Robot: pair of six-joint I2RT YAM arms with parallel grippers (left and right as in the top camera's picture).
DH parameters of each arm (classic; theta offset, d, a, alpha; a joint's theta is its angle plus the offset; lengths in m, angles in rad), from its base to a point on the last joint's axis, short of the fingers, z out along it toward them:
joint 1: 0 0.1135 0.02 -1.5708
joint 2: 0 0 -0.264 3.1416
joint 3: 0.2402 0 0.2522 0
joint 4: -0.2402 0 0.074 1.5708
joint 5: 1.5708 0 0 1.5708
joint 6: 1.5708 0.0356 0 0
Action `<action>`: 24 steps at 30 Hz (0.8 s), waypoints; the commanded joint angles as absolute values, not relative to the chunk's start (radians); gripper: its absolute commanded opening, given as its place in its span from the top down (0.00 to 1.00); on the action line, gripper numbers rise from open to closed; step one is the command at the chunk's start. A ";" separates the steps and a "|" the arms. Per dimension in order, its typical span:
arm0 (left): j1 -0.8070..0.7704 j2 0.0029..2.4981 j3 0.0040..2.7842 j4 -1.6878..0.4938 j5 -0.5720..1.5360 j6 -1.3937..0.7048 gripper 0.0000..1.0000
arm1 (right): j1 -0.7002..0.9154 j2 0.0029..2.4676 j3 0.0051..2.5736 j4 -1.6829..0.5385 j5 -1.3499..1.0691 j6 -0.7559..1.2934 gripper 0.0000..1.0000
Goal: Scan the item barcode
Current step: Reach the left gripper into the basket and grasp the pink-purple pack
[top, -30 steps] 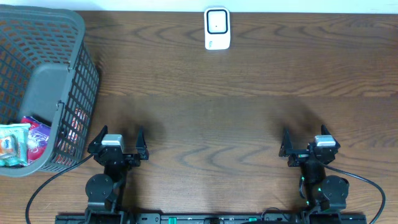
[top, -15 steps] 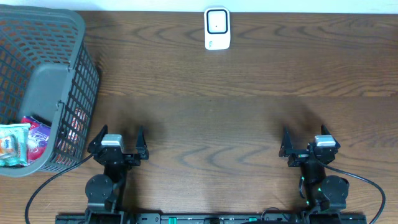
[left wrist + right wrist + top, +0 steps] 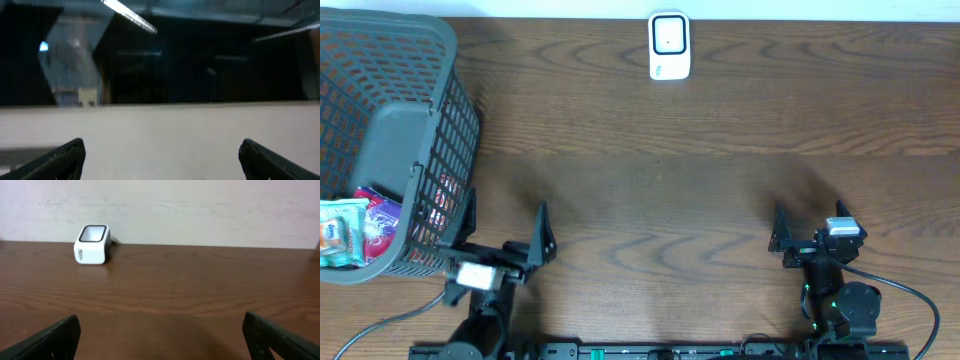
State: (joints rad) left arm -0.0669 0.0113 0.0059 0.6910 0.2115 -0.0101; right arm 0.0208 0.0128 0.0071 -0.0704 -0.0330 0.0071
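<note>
Items for scanning, soft packets in pale and red wrappers, lie heaped in the basket, just left of the left gripper and far left of the right gripper. No item is held; all items rest inside the basket's mesh walls.

Scanner, a small white block with a dark-framed window, stands on the table well ahead of both grippers and roughly midway between them. In the right wrist view the scanner appears ahead and to the left of the right gripper, close to the wall at the table's far edge.

Left gripper: jaws spread wide and empty, body turned slightly askew. Its left finger overlaps the basket's mesh in the overhead view; contact cannot be told. In its own wrist view, which is blurred, the left gripper frames a pale band below a dark area crossed by bright streaks.

Right gripper: jaws likewise spread wide and empty, over bare table, well apart from the basket and the scanner. A black cable curves away behind it on its right.
</note>
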 commanded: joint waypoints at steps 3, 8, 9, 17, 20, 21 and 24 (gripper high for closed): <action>-0.062 0.088 0.084 0.720 0.242 0.153 0.02 | 0.014 0.012 0.006 -0.074 -0.036 0.007 0.01; -0.062 0.366 0.317 0.669 0.181 0.175 0.03 | 0.014 0.012 0.006 -0.074 -0.036 0.006 0.01; -0.062 0.439 0.393 0.604 0.179 0.175 0.02 | 0.014 0.012 0.006 -0.074 -0.036 0.006 0.01; -0.063 0.954 0.960 0.077 0.692 0.170 0.02 | 0.014 0.012 0.006 -0.074 -0.036 0.006 0.01; -0.063 1.066 0.997 0.121 0.822 0.168 0.02 | 0.014 0.012 0.006 -0.074 -0.036 0.006 0.01; -0.063 1.095 1.004 0.157 0.821 0.154 0.02 | 0.014 0.012 0.006 -0.074 -0.036 0.007 0.01; -0.032 1.159 1.079 0.180 0.723 -0.016 0.02 | 0.014 0.012 0.006 -0.074 -0.036 0.006 0.01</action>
